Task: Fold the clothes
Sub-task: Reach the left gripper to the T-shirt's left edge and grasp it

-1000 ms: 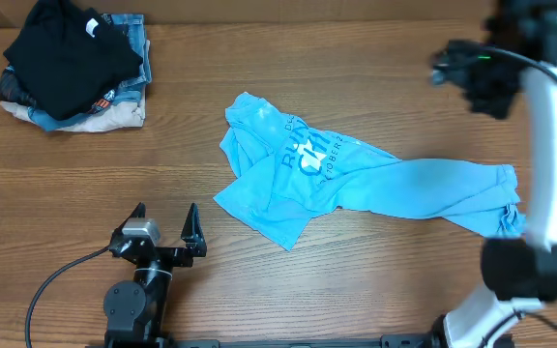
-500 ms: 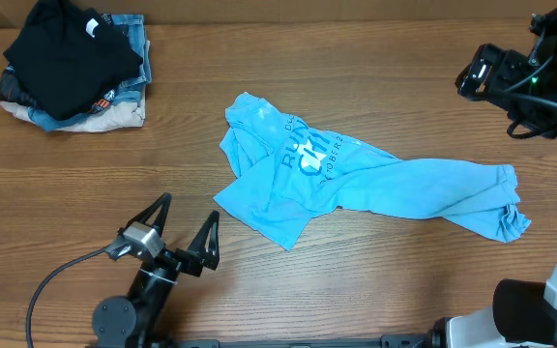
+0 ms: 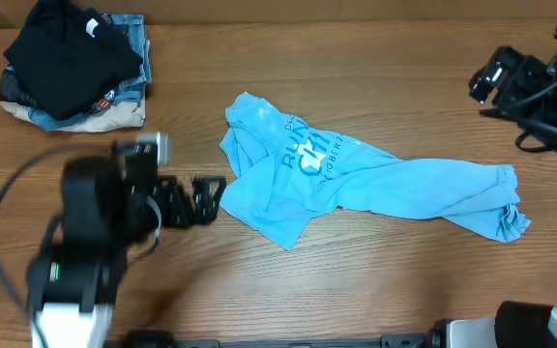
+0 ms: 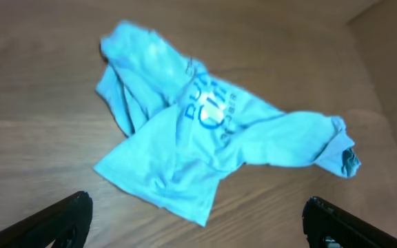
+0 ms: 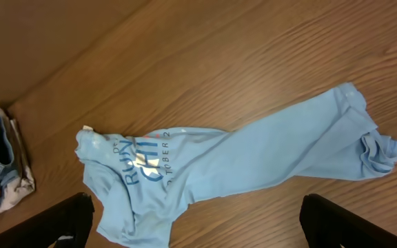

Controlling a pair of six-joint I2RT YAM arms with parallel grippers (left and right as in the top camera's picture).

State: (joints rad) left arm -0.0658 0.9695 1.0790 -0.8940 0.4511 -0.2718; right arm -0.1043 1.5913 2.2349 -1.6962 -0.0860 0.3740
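The clothes, a light blue T-shirt (image 3: 356, 179) with dark blue chest lettering, lie crumpled on the wooden table (image 3: 356, 280), stretched from the centre out to the right. My left gripper (image 3: 208, 199) hovers just left of the shirt's lower-left corner, pointing at it, open and holding nothing. In the left wrist view the T-shirt (image 4: 205, 131) fills the middle, ahead of the wide-spread left gripper (image 4: 195, 222). My right gripper (image 3: 496, 79) hangs high at the back right, open and empty. Its wrist view looks down on the whole T-shirt (image 5: 240, 162), far below the right gripper (image 5: 195, 222).
At the back left corner sits a pile of folded clothes, with a black garment (image 3: 66, 53) lying on denim and beige pieces (image 3: 124, 106). The pile's edge (image 5: 2, 165) also shows at the left of the right wrist view. Bare wood surrounds the shirt.
My left arm has swung up from the front edge to the shirt's lower-left corner. The right arm has drawn back toward the right edge. The shirt has not moved.
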